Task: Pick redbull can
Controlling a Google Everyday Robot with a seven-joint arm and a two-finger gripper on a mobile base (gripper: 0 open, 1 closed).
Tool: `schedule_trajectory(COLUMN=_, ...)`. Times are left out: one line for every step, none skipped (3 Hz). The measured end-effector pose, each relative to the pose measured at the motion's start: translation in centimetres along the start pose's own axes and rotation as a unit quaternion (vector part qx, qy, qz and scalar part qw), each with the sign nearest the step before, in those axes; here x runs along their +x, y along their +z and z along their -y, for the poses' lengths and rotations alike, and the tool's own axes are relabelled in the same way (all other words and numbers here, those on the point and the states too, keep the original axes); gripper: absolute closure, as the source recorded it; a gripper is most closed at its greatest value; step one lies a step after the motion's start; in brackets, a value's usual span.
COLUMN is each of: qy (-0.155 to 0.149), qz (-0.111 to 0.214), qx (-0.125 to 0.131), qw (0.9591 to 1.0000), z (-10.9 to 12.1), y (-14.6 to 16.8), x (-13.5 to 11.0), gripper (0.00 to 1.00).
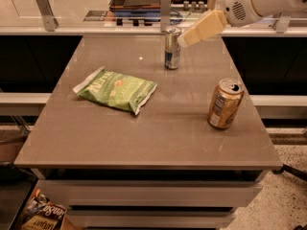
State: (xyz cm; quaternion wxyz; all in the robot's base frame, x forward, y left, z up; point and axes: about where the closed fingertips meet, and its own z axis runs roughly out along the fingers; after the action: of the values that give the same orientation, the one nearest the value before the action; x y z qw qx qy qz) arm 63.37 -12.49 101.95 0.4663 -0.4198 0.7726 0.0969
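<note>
The redbull can (172, 48) is slim and silver with blue patches. It stands upright near the far edge of the grey-brown table (158, 138). My gripper (186, 39) is cream-coloured and reaches in from the upper right on a white arm (259, 1). Its tip is right beside the can's upper right side, at the height of the can's top. I cannot tell whether it touches the can.
A wider gold can (224, 103) stands upright near the table's right edge. A green chip bag (116, 89) lies left of centre. A counter with metal rails (96, 30) runs behind the table. A snack bag (41, 214) lies on the floor at lower left.
</note>
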Motion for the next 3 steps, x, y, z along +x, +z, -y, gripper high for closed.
schedule_trajectory(qy=0.007, qz=0.039, qx=-0.017, qw=0.9991, z=1.2, y=3.4, x=-1.5, gripper=0.0)
schedule_trajectory(qy=0.021, qz=0.061, qx=-0.027, qw=0.9975, z=1.8, y=5.9, x=-1.4, gripper=0.0)
schedule_trajectory(qy=0.045, qz=0.076, qx=-0.044, qw=0.9952, z=2.2, y=8.6, x=-0.5, gripper=0.0)
